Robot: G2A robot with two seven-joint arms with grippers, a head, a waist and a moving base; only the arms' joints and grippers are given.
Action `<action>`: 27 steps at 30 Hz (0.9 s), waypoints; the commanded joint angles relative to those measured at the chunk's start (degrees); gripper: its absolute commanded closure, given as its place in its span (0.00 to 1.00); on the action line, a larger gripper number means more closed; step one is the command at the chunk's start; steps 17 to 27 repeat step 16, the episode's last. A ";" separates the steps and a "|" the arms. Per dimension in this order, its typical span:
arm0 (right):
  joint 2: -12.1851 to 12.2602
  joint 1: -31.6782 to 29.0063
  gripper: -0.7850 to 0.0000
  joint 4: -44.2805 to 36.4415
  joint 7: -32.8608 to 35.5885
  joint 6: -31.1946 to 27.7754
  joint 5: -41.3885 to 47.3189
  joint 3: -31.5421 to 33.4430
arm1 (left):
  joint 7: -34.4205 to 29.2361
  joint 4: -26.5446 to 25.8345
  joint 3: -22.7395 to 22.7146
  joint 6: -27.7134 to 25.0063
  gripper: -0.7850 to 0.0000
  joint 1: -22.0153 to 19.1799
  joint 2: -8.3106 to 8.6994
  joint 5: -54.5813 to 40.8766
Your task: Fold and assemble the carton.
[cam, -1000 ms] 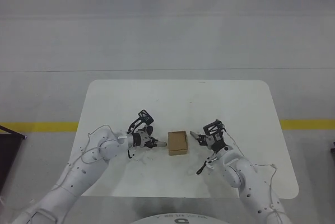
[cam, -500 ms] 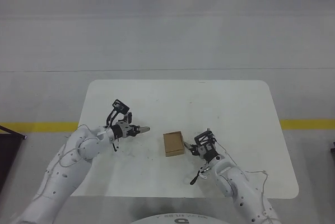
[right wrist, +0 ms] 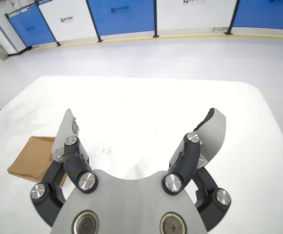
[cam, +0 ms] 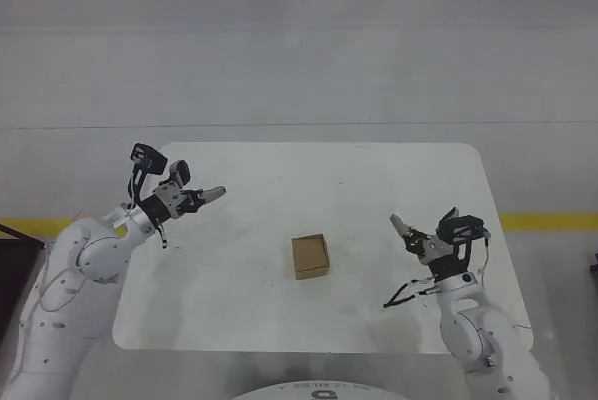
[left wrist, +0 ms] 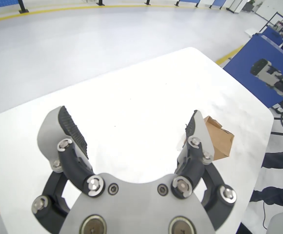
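A white desk (cam: 379,200) with rounded corners stands on a pale grey floor. A small brown cardboard carton (cam: 310,256), folded into a closed box, lies flat near the middle of the desk, a little toward the robot's side, with nothing touching it. The left tool (cam: 207,195) hangs above the far left part of the desk, well apart from the carton, its jaws spread wide and holding nothing. The right tool (cam: 419,222) hangs over the near right part of the desk, also well apart from the carton, its jaws wide and holding nothing.
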 commanded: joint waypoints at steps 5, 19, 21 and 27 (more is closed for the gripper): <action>-0.06 -3.67 0.00 -5.08 0.80 1.89 0.24 2.75 | -1.11 0.01 -2.03 -1.56 0.00 -0.72 0.36 -0.09; -0.07 -3.60 0.00 -4.94 0.80 1.88 0.24 2.66 | -1.03 0.02 -1.88 -1.44 0.00 -0.69 0.34 -0.07; -0.07 -3.60 0.00 -4.94 0.80 1.88 0.24 2.66 | -1.03 0.02 -1.88 -1.44 0.00 -0.69 0.34 -0.07; -0.07 -3.60 0.00 -4.94 0.80 1.88 0.24 2.66 | -1.03 0.02 -1.88 -1.44 0.00 -0.69 0.34 -0.07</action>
